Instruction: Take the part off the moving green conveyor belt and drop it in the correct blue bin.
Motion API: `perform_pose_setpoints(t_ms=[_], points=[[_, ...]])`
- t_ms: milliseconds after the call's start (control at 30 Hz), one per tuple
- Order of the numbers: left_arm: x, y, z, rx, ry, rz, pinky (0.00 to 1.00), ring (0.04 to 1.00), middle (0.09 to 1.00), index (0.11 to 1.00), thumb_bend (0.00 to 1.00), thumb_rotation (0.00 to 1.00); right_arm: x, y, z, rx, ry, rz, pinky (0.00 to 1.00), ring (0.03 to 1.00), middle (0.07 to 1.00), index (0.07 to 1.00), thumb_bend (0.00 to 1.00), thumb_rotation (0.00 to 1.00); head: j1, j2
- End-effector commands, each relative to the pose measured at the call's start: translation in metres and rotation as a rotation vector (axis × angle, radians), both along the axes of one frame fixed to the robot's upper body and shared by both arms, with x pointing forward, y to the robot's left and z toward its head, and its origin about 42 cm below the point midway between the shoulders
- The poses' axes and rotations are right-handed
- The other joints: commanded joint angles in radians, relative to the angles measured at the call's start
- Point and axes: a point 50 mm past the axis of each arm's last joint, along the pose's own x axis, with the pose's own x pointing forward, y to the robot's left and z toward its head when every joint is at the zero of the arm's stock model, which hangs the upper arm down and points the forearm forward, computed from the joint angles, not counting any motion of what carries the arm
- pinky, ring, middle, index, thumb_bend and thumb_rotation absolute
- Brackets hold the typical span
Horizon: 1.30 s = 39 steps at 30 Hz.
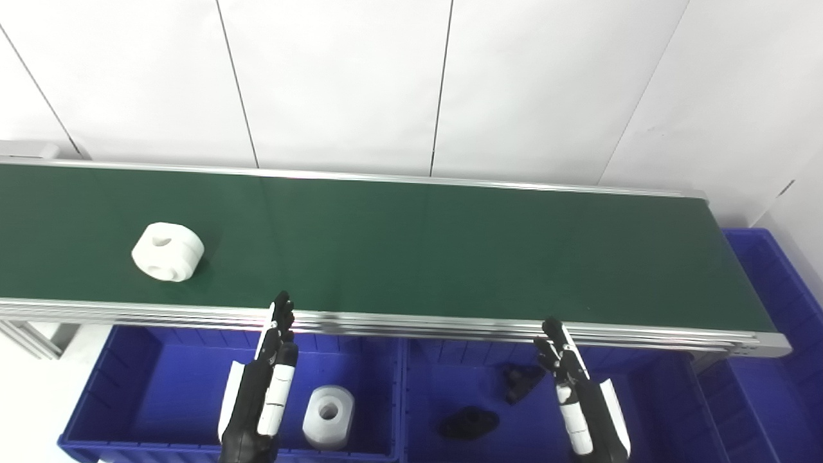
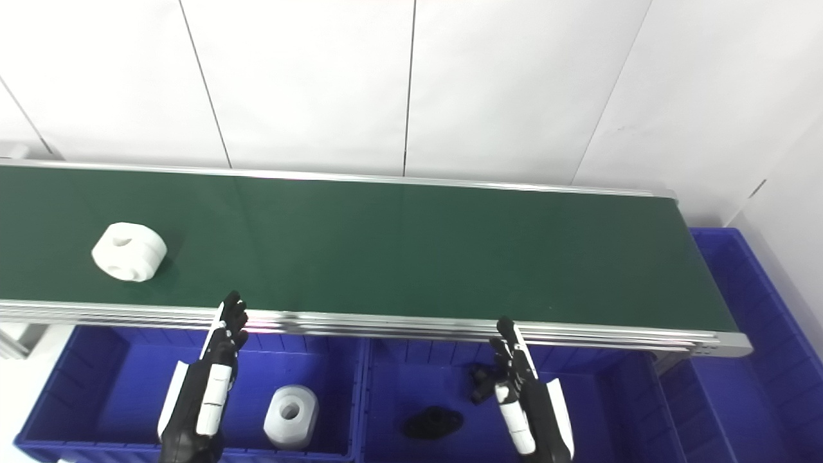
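A white part [image 1: 168, 251] lay on the green conveyor belt [image 1: 418, 251], toward the belt's left end and nearer its front rail than its back one. It was a squat rounded block with a hole in its top face and another in the side facing the camera, and nothing touched it.

Below the belt's front rail sat a row of blue bins. The left bin [image 1: 122, 386] held a second white part [image 1: 328, 416], a short cylinder with a hole through its centre, resting near the bin's right wall. The middle bin [image 1: 649, 392] held two black parts [image 1: 469, 422], one near the bin's front and the other closer to the belt. A third blue bin [image 1: 771, 289] stood beyond the belt's right end.

The left hand [image 1: 260, 399] hovered over the left bin, its fingers [image 1: 281, 318] stretched straight and released, their tips reaching the belt's front rail, to the right of the white part on the belt and apart from it. The right hand [image 1: 582, 399] hovered over the middle bin in the same pose, fingers extended and grasping nothing, tips up at the rail. A white panelled wall [image 1: 411, 83] rose behind the belt.
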Motion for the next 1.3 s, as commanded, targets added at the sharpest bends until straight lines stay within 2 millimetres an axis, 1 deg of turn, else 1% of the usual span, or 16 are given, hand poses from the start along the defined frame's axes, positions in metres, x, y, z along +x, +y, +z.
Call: perform_pose_setpoints(t_ms=[0, 167, 367, 533, 700, 900, 933, 967, 1000, 1033, 1067, 1100, 1133, 1167, 1200, 1267], points=[[0.002, 0.001, 0.008, 0.008, -0.039, 0.002, 1.00, 1.000, 1.000, 1.000, 0.57, 1.00, 0.004, 0.002, 0.009, 0.041, -0.031, -0.014, 0.93, 0.944, 0.981, 0.988, 0.85, 1.00, 0.001, 0.001], [0.002, 0.000, 0.009, 0.007, -0.041, 0.005, 1.00, 1.000, 1.000, 1.000, 0.57, 1.00, 0.003, 0.004, 0.010, 0.064, -0.034, -0.015, 0.94, 0.961, 0.997, 0.998, 0.83, 1.00, 0.001, 0.003], [0.002, 0.000, 0.008, 0.005, -0.045, 0.004, 1.00, 1.000, 1.000, 1.000, 0.59, 1.00, 0.001, 0.006, 0.009, 0.088, -0.027, 0.015, 0.96, 0.991, 1.000, 1.000, 0.93, 1.00, 0.002, 0.003], [0.002, 0.001, 0.009, 0.012, -0.049, 0.003, 1.00, 1.000, 1.000, 1.000, 0.58, 1.00, 0.001, 0.008, 0.011, 0.100, -0.024, 0.029, 0.97, 0.998, 1.000, 1.000, 0.97, 0.99, 0.003, 0.007], [0.002, 0.001, 0.009, -0.004, -0.045, -0.004, 1.00, 1.000, 1.000, 1.000, 0.58, 1.00, -0.001, 0.010, 0.011, 0.105, -0.019, 0.044, 0.98, 1.000, 1.000, 1.000, 0.97, 1.00, 0.005, 0.004], [0.002, 0.000, 0.007, -0.002, -0.050, 0.001, 1.00, 1.000, 1.000, 1.000, 0.58, 1.00, -0.003, 0.011, 0.010, 0.087, -0.020, 0.049, 0.96, 1.000, 1.000, 1.000, 0.96, 1.00, 0.026, -0.009], [0.002, -0.001, 0.007, -0.003, -0.050, 0.001, 1.00, 1.000, 1.000, 1.000, 0.58, 1.00, -0.003, 0.009, 0.009, 0.084, -0.022, 0.052, 0.96, 1.000, 1.000, 1.000, 0.96, 1.00, 0.044, -0.021], [0.002, -0.002, 0.006, -0.004, -0.050, 0.001, 1.00, 1.000, 1.000, 1.000, 0.58, 1.00, -0.003, 0.009, 0.009, 0.082, -0.024, 0.053, 0.96, 1.000, 1.000, 1.000, 0.95, 1.00, 0.044, -0.021], [0.001, -0.004, 0.005, 0.014, -0.056, 0.004, 1.00, 1.000, 1.000, 1.000, 0.58, 1.00, -0.004, 0.006, 0.007, 0.084, -0.022, 0.053, 0.96, 1.000, 1.000, 1.000, 0.95, 1.00, 0.084, -0.050], [0.001, -0.006, 0.003, 0.027, -0.060, 0.006, 1.00, 1.000, 1.000, 1.000, 0.57, 1.00, -0.005, 0.004, 0.006, 0.086, -0.020, 0.053, 0.97, 1.000, 1.000, 1.000, 0.94, 1.00, 0.089, -0.054], [0.000, -0.008, 0.001, 0.040, -0.057, 0.008, 1.00, 1.000, 1.000, 1.000, 0.57, 1.00, -0.006, 0.000, 0.004, 0.091, -0.016, 0.050, 0.97, 1.000, 1.000, 1.000, 0.94, 1.00, 0.120, -0.083], [-0.001, -0.010, -0.001, 0.047, -0.055, 0.009, 1.00, 1.000, 1.000, 1.000, 0.58, 1.00, -0.006, -0.002, 0.003, 0.093, -0.014, 0.048, 0.98, 1.000, 1.000, 1.000, 0.93, 1.00, 0.120, -0.083], [-0.002, -0.012, -0.004, 0.066, -0.058, 0.011, 1.00, 1.000, 1.000, 1.000, 0.59, 1.00, -0.007, -0.006, 0.000, 0.109, -0.008, 0.043, 0.98, 1.000, 1.000, 1.000, 0.93, 1.00, 0.152, -0.116], [-0.002, -0.014, -0.006, 0.080, -0.061, 0.013, 1.00, 0.992, 1.000, 1.000, 0.57, 1.00, -0.007, -0.009, -0.002, 0.122, -0.003, 0.039, 0.99, 1.000, 1.000, 1.000, 0.93, 0.98, 0.157, -0.122], [-0.003, -0.018, -0.010, 0.085, -0.063, 0.016, 1.00, 0.980, 1.000, 1.000, 0.56, 1.00, -0.007, -0.015, -0.006, 0.134, -0.001, 0.033, 1.00, 1.000, 1.000, 1.000, 0.92, 0.97, 0.200, -0.165], [-0.003, -0.023, -0.016, 0.086, -0.055, 0.026, 0.99, 0.972, 1.000, 1.000, 0.57, 1.00, -0.007, -0.023, -0.015, 0.141, 0.001, 0.026, 1.00, 1.000, 1.000, 1.000, 0.92, 0.98, 0.237, -0.203]])
